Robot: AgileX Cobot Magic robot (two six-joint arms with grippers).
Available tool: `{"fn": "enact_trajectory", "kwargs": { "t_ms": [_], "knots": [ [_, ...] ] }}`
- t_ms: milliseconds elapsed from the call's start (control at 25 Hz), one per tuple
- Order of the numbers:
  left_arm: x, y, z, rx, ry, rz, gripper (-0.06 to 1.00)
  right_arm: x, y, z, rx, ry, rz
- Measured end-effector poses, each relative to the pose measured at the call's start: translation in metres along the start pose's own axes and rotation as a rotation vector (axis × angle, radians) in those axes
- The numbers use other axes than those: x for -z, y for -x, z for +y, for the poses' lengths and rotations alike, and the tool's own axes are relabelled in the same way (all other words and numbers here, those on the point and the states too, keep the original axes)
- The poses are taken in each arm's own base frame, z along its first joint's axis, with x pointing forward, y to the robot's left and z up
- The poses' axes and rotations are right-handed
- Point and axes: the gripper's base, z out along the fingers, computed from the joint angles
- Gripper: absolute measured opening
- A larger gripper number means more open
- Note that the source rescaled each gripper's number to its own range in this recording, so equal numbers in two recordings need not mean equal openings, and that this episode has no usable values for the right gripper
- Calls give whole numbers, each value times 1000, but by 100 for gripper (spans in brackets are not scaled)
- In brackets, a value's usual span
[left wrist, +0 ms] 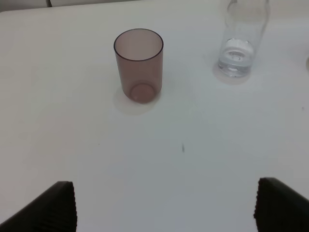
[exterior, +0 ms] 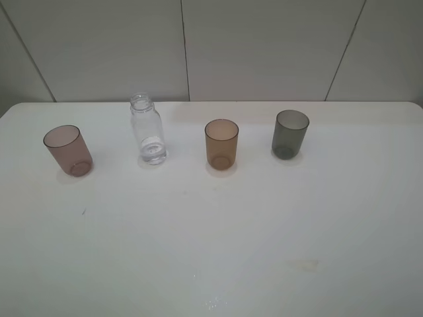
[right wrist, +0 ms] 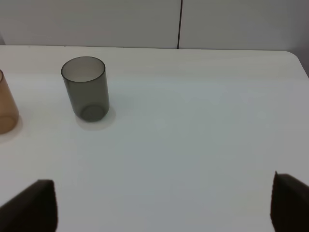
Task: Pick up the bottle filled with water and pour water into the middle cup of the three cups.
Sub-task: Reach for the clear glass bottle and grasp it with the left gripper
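Note:
The clear uncapped bottle point(exterior: 147, 129) stands upright on the white table, with a little water point(exterior: 153, 146) at its bottom. It also shows in the left wrist view point(left wrist: 240, 41). The amber middle cup point(exterior: 221, 144) stands right of it; its edge shows in the right wrist view point(right wrist: 6, 108). The pinkish-brown cup point(exterior: 68, 150) point(left wrist: 139, 65) stands at the left, the dark grey cup point(exterior: 290, 134) point(right wrist: 86, 88) at the right. My left gripper point(left wrist: 164, 205) is open and empty, well short of the pinkish cup. My right gripper point(right wrist: 164, 205) is open and empty, short of the grey cup. Neither shows in the high view.
The white table point(exterior: 211, 231) runs back to a grey panelled wall point(exterior: 264, 46). A small wet patch point(exterior: 213, 302) lies near the front edge and a faint stain point(exterior: 304, 264) at the front right. The table's right corner shows in the right wrist view point(right wrist: 297, 58).

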Motion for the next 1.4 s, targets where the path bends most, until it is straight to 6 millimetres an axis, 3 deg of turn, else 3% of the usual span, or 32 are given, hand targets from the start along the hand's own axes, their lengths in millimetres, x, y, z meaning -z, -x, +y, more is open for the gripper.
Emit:
{"fn": "enact_trajectory", "kwargs": {
  "t_ms": [1400],
  "knots": [
    [0,0,1,-5,9,-2,78,0,0,0,0,0,0]
  ]
}}
